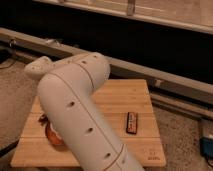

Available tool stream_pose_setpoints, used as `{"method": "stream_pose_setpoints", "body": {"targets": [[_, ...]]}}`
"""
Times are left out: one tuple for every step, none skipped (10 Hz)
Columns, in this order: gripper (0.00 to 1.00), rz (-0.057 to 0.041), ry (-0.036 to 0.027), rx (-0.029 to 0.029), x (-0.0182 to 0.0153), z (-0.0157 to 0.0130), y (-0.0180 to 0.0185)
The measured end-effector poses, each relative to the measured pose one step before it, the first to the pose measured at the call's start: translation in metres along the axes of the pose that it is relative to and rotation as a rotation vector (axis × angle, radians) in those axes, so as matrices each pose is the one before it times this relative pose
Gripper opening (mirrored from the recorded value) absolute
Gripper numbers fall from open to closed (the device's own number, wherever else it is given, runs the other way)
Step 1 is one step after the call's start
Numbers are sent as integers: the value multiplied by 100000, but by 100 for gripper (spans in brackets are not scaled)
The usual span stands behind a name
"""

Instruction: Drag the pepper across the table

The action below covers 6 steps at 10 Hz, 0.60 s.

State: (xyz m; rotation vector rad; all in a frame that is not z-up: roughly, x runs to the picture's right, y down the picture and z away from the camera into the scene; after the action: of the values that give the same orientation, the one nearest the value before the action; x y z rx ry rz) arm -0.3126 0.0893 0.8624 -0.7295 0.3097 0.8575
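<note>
Pepper [43,119] dark-red sliver; pincer hidden behind arm [75,115].

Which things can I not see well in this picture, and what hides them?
Camera view:
1. Gripper: out of sight, likely behind the arm.
2. Pepper: only a dark-red bit shows beside the arm.
3. Plate: mostly covered by the arm.
4. Table: its middle is hidden by the arm.
</note>
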Motion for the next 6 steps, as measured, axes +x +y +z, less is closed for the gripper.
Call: {"method": "stream_pose_setpoints", "body": {"targets": [[80, 1781, 809, 795, -256, 685, 342], [80, 1127, 416, 945, -85, 509, 255], [80, 1841, 472, 2094, -54, 940, 312], [80, 889, 339, 1654, 11, 544, -44], [80, 852, 566, 1607, -88, 892, 114], [80, 324, 701, 1560, -44, 635, 158]]}}
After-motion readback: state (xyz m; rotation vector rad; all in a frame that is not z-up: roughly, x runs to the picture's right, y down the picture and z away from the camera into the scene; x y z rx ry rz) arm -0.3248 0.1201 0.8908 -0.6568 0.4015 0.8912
